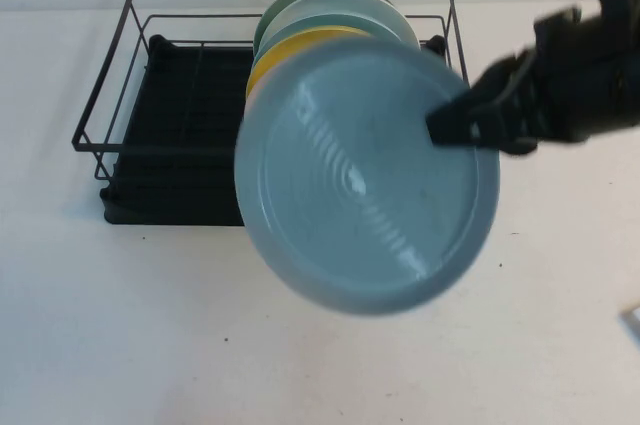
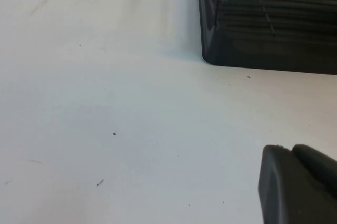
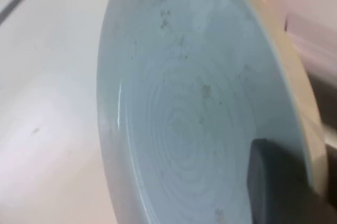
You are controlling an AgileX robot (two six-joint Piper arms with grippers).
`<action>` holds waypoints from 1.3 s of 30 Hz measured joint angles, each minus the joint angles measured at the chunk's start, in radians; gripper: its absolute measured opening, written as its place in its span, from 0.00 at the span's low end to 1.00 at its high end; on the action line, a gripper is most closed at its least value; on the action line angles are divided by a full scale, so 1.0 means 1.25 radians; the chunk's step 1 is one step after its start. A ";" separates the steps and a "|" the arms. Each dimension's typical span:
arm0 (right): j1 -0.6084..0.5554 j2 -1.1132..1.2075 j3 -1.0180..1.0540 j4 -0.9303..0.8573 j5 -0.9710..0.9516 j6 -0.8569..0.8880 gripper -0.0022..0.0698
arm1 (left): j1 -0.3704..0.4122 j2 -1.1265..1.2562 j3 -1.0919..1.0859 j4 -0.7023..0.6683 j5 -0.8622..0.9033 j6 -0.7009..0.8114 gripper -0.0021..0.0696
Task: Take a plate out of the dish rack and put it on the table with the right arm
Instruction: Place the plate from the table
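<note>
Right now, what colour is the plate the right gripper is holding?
Pale grey-blue plate with faint dark specks, clamped in the right gripper; specks show best in the right wrist view.

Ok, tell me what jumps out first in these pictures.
The plate fills the middle of the high view, held up above the table by the right gripper clamped on its rim. Behind it, the dish rack still holds other plates. The left gripper sits low over the table, short of the rack.

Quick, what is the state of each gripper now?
Left gripper: low over the table, closed and empty.
Right gripper: closed on the plate, held up.
</note>
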 joint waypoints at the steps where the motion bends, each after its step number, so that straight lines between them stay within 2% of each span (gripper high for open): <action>1: 0.000 0.000 0.024 -0.003 0.003 0.044 0.14 | 0.000 0.000 0.000 0.000 0.000 0.000 0.02; 4: 0.000 0.008 0.116 0.007 -0.028 0.133 0.14 | 0.000 0.000 0.000 0.000 0.000 0.000 0.02; 7: 0.000 0.044 0.212 0.092 -0.079 0.140 0.14 | 0.000 0.000 0.000 0.000 0.000 0.000 0.02; 13: 0.000 0.193 0.290 0.385 -0.154 -0.061 0.14 | 0.000 0.000 0.000 0.000 0.000 0.000 0.02; 17: 0.000 0.297 0.286 0.486 -0.190 -0.141 0.14 | 0.000 0.000 0.000 0.000 0.000 0.000 0.02; 22: 0.000 0.371 0.279 0.517 -0.198 -0.171 0.14 | 0.000 0.000 0.000 0.000 0.000 0.000 0.02; 33: 0.000 0.376 0.276 0.518 -0.240 -0.175 0.15 | 0.000 0.000 0.000 0.000 0.000 0.000 0.02; 39: -0.001 0.380 0.275 0.468 -0.296 -0.173 0.33 | 0.000 0.000 0.000 0.000 0.000 0.000 0.02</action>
